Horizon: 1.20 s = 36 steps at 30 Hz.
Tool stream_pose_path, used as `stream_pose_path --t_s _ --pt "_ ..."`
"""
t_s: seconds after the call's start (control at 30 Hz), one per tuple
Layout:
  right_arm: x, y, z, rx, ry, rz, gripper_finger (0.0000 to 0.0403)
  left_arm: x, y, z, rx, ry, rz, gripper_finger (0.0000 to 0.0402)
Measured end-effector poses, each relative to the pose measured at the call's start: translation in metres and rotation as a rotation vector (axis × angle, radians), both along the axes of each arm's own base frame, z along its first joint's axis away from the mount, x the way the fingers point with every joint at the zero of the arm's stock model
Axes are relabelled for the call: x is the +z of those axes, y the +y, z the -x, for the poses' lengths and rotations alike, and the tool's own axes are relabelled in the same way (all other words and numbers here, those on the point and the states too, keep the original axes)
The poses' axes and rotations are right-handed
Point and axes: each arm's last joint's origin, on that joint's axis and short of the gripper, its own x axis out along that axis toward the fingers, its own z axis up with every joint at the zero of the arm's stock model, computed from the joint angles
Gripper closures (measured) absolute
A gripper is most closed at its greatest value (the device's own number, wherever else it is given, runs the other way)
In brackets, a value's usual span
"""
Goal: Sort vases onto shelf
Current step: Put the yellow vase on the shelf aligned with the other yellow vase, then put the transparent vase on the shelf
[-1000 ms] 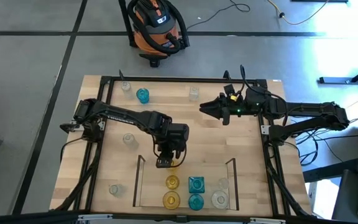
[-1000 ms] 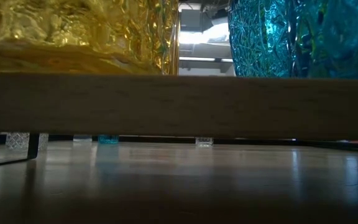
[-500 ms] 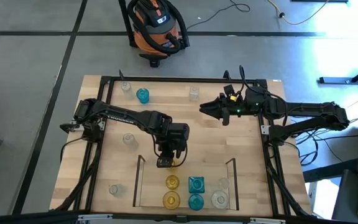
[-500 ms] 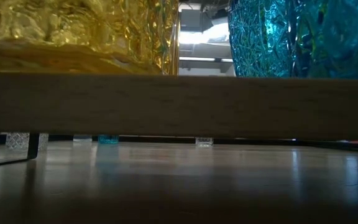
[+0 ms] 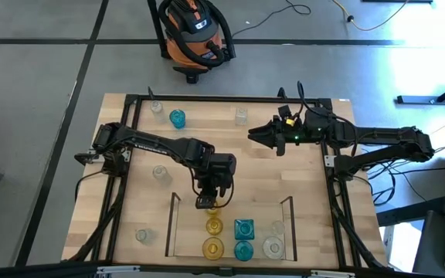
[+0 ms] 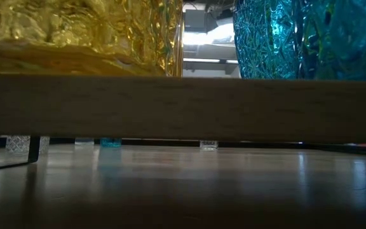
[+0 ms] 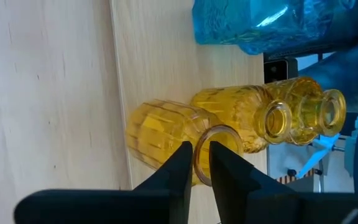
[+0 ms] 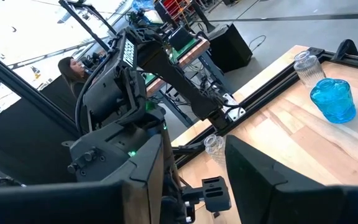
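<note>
On the shelf (image 5: 173, 224), a light-wood board with a thin dark rail near the table's front edge, stand amber, teal and clear vases in rows. My left gripper (image 5: 207, 202) points steeply down at the shelf's far end and is shut on one more amber vase (image 7: 157, 134), which stands upright behind two other amber vases (image 7: 291, 118). My right gripper (image 5: 253, 133) hangs level and open above the table's far right part, holding nothing. A teal vase (image 5: 177, 117) and several clear ones (image 5: 159, 172) stand loose on the table. My left gripper has the amber vase by the rim of its mouth (image 7: 197, 163). One finger (image 7: 224, 177) is inside the mouth and the other (image 7: 178, 171) outside, with the glass wall between them. The fingers come slanting down from above. The vase stands upright with its bottom on the wood.
A black frame (image 5: 207, 98) runs round the tabletop. In the low view, the shelf board (image 6: 183, 108) fills the middle, with an amber vase (image 6: 75, 32) and a teal vase (image 6: 297, 38) on it. A vacuum cleaner (image 5: 191, 35) stands on the floor beyond the table.
</note>
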Motion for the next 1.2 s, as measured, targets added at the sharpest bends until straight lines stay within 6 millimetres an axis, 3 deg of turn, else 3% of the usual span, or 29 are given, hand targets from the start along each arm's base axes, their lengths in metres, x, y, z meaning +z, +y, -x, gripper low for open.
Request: stream_pose_path --t_s 0.33,0.47,0.7,0.8,1.0,1.2 --pt "0.000 0.000 0.000 0.010 0.000 -0.001 0.0268 0.002 0.005 0.002 0.033 0.028 0.025 0.0354" --pt "0.000 0.000 0.000 0.010 -0.001 0.000 0.0268 0.020 0.015 0.017 0.097 0.034 -0.026 0.0355" --pt "0.000 0.000 0.000 0.011 -0.005 0.044 0.0268 0.072 0.030 0.077 0.327 0.065 -0.236 0.0379" --pt "0.000 0.000 0.000 0.006 -0.005 0.075 0.0268 0.084 0.029 0.107 0.415 0.102 -0.278 0.0391" --pt "0.000 -0.002 0.000 -0.050 -0.002 0.110 0.0268 0.068 0.008 0.164 0.514 0.185 -0.165 0.0396" --pt "0.000 -0.002 0.000 -0.063 0.003 0.131 0.0268 0.048 -0.036 0.211 0.325 0.268 -0.035 0.0384"
